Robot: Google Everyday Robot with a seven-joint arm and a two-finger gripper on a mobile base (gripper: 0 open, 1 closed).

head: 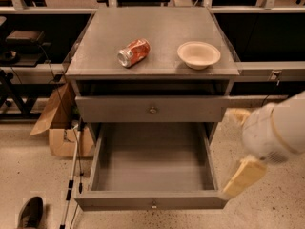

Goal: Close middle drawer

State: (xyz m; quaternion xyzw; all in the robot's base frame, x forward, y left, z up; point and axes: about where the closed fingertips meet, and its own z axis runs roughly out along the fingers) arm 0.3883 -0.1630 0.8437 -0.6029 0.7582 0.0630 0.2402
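Observation:
The middle drawer (152,202) is pulled far out from the grey cabinet, its deep tray empty and a small round knob on its flat front. Above it, another drawer front (119,109) with a centre knob stands nearly flush. My gripper (239,147) comes in from the right on a white arm, beside the open drawer's right wall. It is open: one tan finger (244,176) hangs near the drawer's front right corner, the other sits higher by the upper drawer front's right end. Nothing is between them.
On the cabinet top (95,56) lie a crushed red can (133,52) and a beige bowl (198,54). A cardboard box (59,123), a white pole (71,180) and a dark shoe (31,213) are on the floor to the left. Dark shelving runs behind.

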